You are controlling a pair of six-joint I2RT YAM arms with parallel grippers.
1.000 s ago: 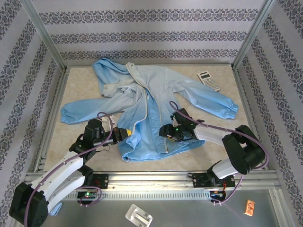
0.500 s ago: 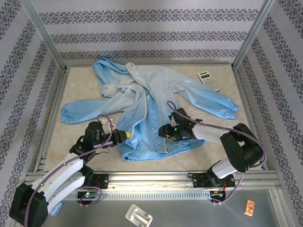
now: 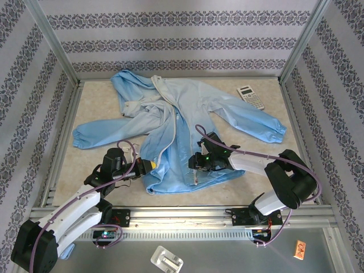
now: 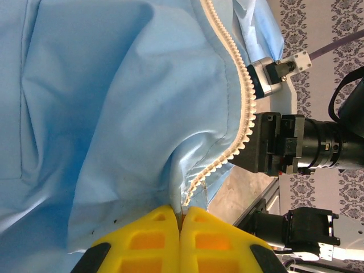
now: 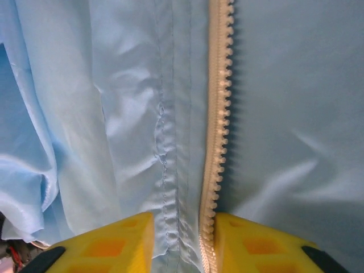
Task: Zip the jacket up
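down low, the outstretched left gripper (image 3: 153,165) pinches the jacket (image 3: 227,111).

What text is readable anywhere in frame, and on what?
No text is legible.
On the calculator: key and display markings are too small to read.
On the orange tag at the near right corner: dark marks, too blurred to read.
On the jacket: no print or label seen in the top or wrist views.
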